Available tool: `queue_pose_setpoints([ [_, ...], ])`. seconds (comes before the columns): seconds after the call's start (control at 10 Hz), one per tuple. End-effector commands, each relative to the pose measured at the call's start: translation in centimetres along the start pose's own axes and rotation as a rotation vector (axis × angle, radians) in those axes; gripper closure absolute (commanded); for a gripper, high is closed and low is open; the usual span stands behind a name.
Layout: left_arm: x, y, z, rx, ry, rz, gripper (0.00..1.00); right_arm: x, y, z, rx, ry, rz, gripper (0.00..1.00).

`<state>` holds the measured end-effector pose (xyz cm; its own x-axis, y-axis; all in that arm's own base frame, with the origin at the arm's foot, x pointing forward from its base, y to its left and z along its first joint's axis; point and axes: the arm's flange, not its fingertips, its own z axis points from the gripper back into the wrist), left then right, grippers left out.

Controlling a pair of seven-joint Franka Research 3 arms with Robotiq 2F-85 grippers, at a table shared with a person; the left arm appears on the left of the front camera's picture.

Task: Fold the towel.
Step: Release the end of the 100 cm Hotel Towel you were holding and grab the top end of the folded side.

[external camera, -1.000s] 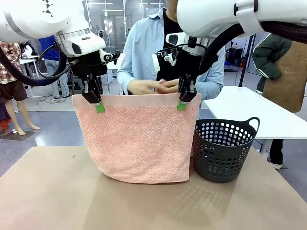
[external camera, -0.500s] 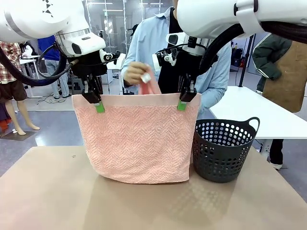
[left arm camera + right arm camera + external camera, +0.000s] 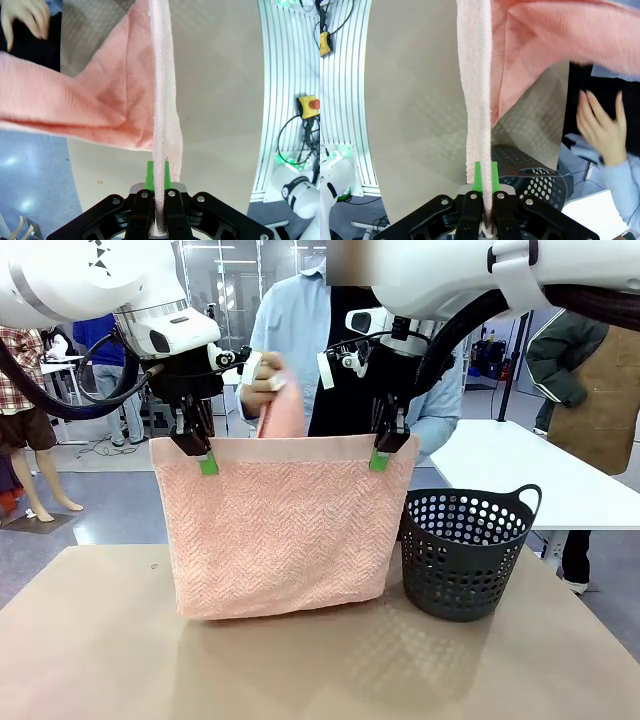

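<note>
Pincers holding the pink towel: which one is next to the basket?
The right pincer, pinching the towel at its top corner just above the dark basket. The left pincer holds the other corner, away from it.

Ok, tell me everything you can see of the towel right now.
The towel is light salmon-pink terry with a herringbone weave and a smooth band along its top hem. It hangs as an upright sheet, that hem pinched near each corner by the shut fingers of the left gripper and right gripper. Its lower edge hangs above the table. Behind the hem, the person's hand lifts a far part of it. The basket stands close beside its edge.
</note>
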<state>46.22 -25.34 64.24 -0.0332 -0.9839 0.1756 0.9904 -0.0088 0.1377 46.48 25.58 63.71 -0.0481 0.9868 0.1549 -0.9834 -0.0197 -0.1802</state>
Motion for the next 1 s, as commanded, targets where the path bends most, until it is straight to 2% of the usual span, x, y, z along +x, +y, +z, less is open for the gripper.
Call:
queue_pose_setpoints([
  [0.0,-0.06,0.00,0.09,0.001,0.000,0.001,1.00,-0.11,-0.05,0.04,0.000,-0.001,-0.002,1.00],
  [0.9,-0.06,0.00,0.09,0.001,0.000,0.001,1.00,-0.11,-0.05,0.04,0.000,-0.001,-0.002,1.00],
])
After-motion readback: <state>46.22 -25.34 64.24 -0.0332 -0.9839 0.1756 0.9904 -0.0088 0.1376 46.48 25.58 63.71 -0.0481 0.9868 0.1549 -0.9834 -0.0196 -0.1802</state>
